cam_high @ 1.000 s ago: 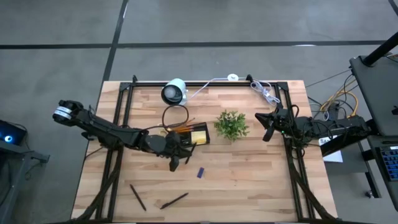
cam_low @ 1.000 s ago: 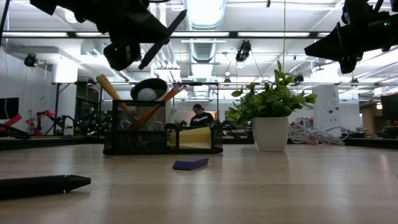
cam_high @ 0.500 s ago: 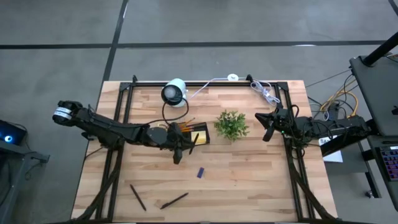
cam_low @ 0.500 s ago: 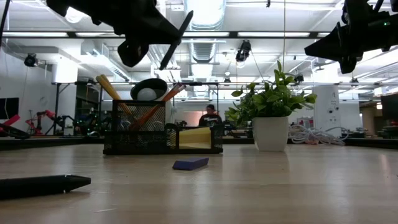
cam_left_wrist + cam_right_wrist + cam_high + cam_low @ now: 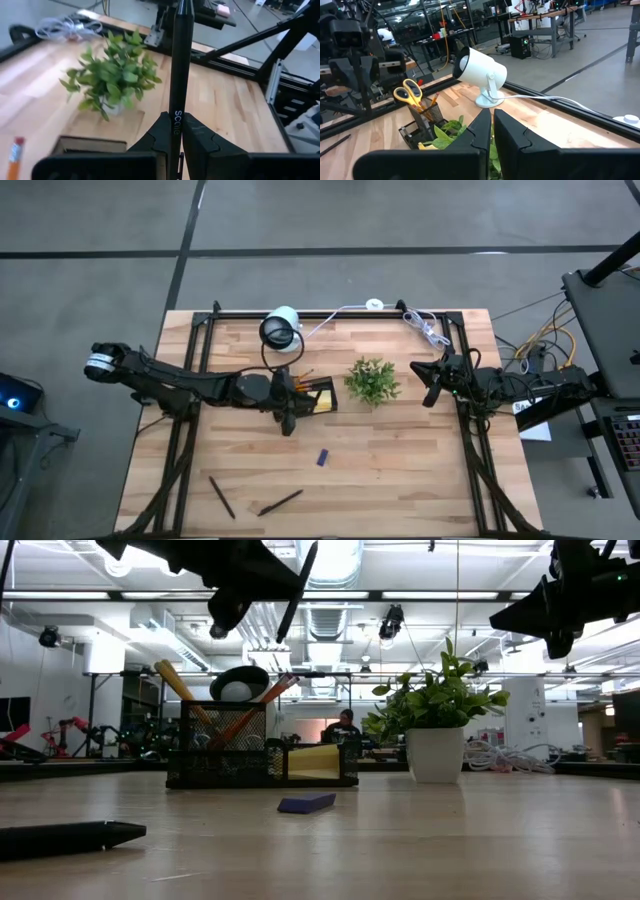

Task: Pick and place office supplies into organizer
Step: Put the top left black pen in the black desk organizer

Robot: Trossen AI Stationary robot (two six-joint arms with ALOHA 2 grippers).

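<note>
My left gripper (image 5: 283, 404) is shut on a thin black pen (image 5: 298, 590) and hovers over the near side of the black mesh organizer (image 5: 305, 394). The organizer holds orange pencils (image 5: 176, 683), yellow-handled scissors (image 5: 411, 92) and a yellow sticky-note pad (image 5: 313, 761). On the table nearer the front edge lie a small blue piece (image 5: 323, 457) and two black pens (image 5: 221, 496) (image 5: 280, 502). My right gripper (image 5: 432, 386) waits shut and empty above the table's right side. My left gripper pinches the pen's barrel (image 5: 176, 114) between its two fingers (image 5: 159, 134). The fingers come from the table's left, slanting slightly down, and lie across the pen. The pen is lifted clear above the organizer, steeply tilted, with most of its length above the fingers.
A small green potted plant (image 5: 372, 380) stands just right of the organizer. A white round camera-like device (image 5: 281, 327) sits behind it at the far edge, and a white coiled cable (image 5: 425, 328) lies at the far right. Black frame rails (image 5: 190, 430) run along both table sides.
My left gripper has risen and gone toward the far edge, over the organizer, rolling as it went. The pen it carries has turned from a slant to nearly upright. The grip has stayed shut.
</note>
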